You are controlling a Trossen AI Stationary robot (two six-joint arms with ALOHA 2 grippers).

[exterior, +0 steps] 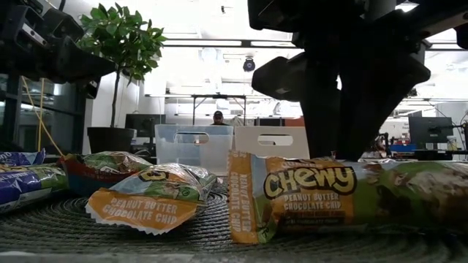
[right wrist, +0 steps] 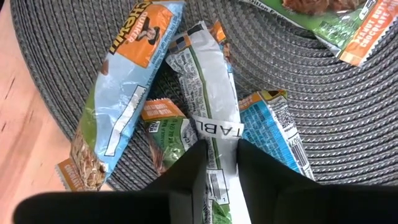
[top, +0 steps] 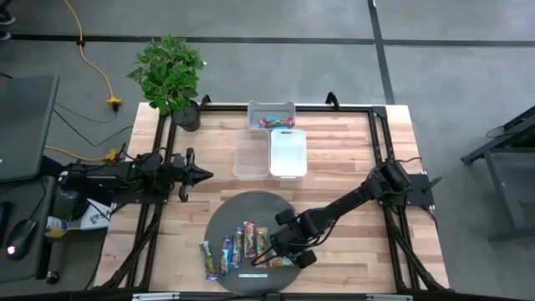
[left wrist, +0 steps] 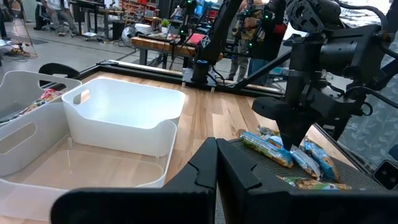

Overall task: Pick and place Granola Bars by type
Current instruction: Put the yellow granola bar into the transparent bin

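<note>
Right gripper (right wrist: 217,155) angled down, part open over granola bar (right wrist: 214,106) on mat (right wrist: 348,124).

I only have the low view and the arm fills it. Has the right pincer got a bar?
Observer: Not yet. The right wrist view shows the right pincer part open over a bar, seam side up.
Operator: Anything sorted yet?
Observer: The high view shows red-wrapped bars in the back bin.
Operator: And the left arm?
Observer: The left pincer is shut, waiting at the table's left side.
</note>
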